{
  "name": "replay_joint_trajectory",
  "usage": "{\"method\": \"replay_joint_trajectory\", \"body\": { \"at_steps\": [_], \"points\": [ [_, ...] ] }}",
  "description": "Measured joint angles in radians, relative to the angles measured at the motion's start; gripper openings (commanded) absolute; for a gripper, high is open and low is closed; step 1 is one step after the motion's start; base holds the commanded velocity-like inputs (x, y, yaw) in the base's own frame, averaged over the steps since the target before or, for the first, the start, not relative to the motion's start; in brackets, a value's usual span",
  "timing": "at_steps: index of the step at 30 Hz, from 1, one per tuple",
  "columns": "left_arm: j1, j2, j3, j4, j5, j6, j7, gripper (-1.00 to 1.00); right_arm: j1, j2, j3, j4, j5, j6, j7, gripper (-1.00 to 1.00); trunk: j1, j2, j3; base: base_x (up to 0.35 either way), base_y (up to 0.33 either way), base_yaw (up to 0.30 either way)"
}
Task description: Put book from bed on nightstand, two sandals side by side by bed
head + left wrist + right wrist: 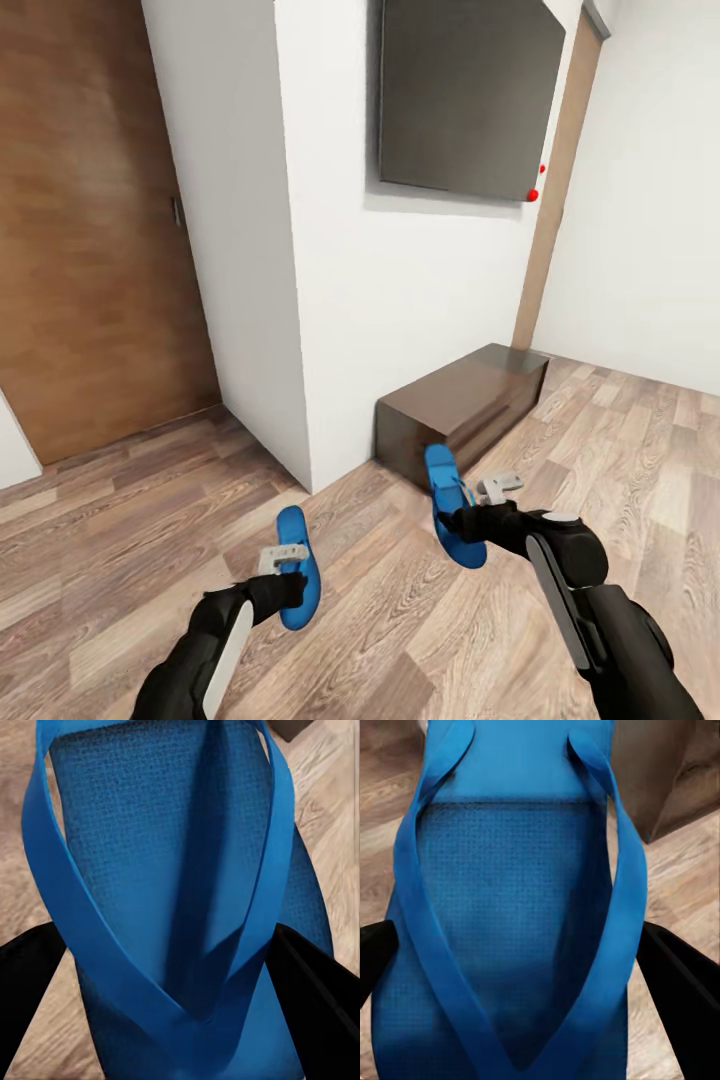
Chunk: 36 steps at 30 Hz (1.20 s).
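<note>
Robot in transit, one sandal grasped per gripper.
Left gripper (290, 577) clenches the left sandal (297, 565), right gripper (462, 522) the right sandal (452, 502); both long axes point forward, toward the low dark cabinet (470, 400); no bed appears ahead.

Blue sandal (150, 870): bright blue flip-flop with a finely textured footbed, seen close. Two thin straps (67, 915) run along its sides and converge in a V at the toe post. Black fingers (30, 982) of the left gripper (180, 1005): one on each side of the sandal, level with the strap junction, pressed against its edges. Wood-plank floor (22, 885): pale brown, visible beyond both edges of the sandal. Dark brown corner of an unidentified object (289, 729): beyond the sandal's far end.
</note>
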Motion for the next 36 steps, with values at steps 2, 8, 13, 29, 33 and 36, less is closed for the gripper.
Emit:
{"method": "replay_joint_trajectory", "body": {
  "at_steps": [2, 8, 13, 29, 33, 36],
  "points": [
    [0.000, -0.008, -0.005, 0.000, 0.000, 0.000, 0.000, -1.00, 0.010, -0.053, -0.011, 0.000, -0.003, -0.003, 0.021, -1.00, 0.000, 0.000, 0.000, -0.283, -0.167, -0.266],
    [0.000, -0.018, -0.009, -0.002, 0.001, 0.000, -0.001, -1.00, 0.065, -0.119, -0.111, 0.000, -0.003, -0.045, 0.110, -1.00, 0.000, 0.000, 0.000, -0.239, -0.131, -0.266],
    [0.000, -0.020, -0.008, -0.004, -0.004, -0.001, -0.002, -1.00, 0.090, -0.124, -0.135, 0.000, -0.016, -0.089, 0.123, -1.00, 0.000, 0.000, 0.000, -0.036, -0.015, -0.266],
    [0.000, -0.020, -0.008, 0.000, -0.002, -0.002, -0.002, -1.00, 0.106, -0.130, -0.137, 0.000, -0.008, -0.087, 0.124, -1.00, -0.001, 0.000, 0.001, -0.002, -0.001, -0.266],
    [0.000, -0.019, -0.007, 0.000, -0.001, -0.003, -0.002, -1.00, 0.122, -0.170, -0.134, -0.001, -0.003, -0.084, 0.124, -1.00, -0.001, 0.000, 0.003, 0.000, 0.000, -0.265],
    [0.000, -0.020, -0.008, 0.001, -0.001, -0.003, -0.002, -1.00, 0.124, -0.201, -0.131, -0.001, -0.005, -0.082, 0.124, -1.00, -0.001, 0.000, 0.005, 0.000, 0.000, -0.265]
  ]
}}
